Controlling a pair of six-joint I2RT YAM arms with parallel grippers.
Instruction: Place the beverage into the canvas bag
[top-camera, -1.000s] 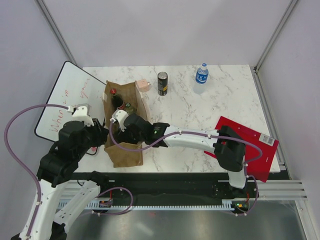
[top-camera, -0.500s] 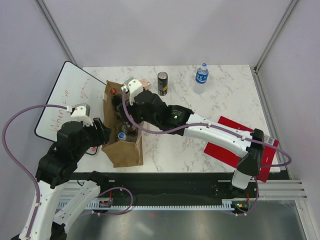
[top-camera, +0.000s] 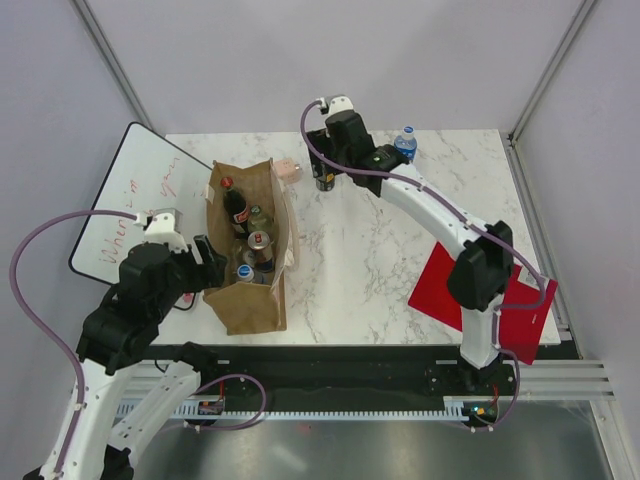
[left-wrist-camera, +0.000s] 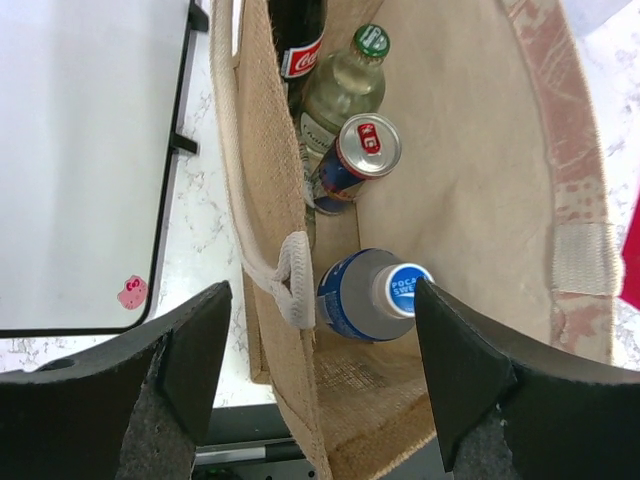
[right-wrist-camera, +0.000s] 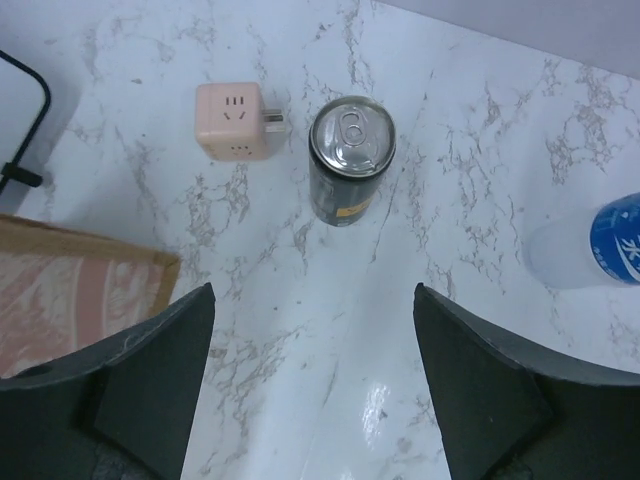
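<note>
Over the marble table (top-camera: 400, 240), the right gripper (right-wrist-camera: 315, 390) gapes above the black can (right-wrist-camera: 352, 160), the left gripper (left-wrist-camera: 320, 380) likewise astride the canvas bag (left-wrist-camera: 470, 150) wall.

The canvas bag (top-camera: 250, 305) stands at the desk's (top-camera: 380, 250) near-left corner, with three bottles (left-wrist-camera: 372, 295) and a drink can (left-wrist-camera: 362, 150) in a row inside. Along the far edge, left to right: a plug cube (right-wrist-camera: 232, 121), a lone can (right-wrist-camera: 350, 150), a water bottle (top-camera: 404, 148). A flat folder (top-camera: 432, 285) overhangs the near-right corner; a whiteboard (top-camera: 130, 195) lies at the left edge
</note>
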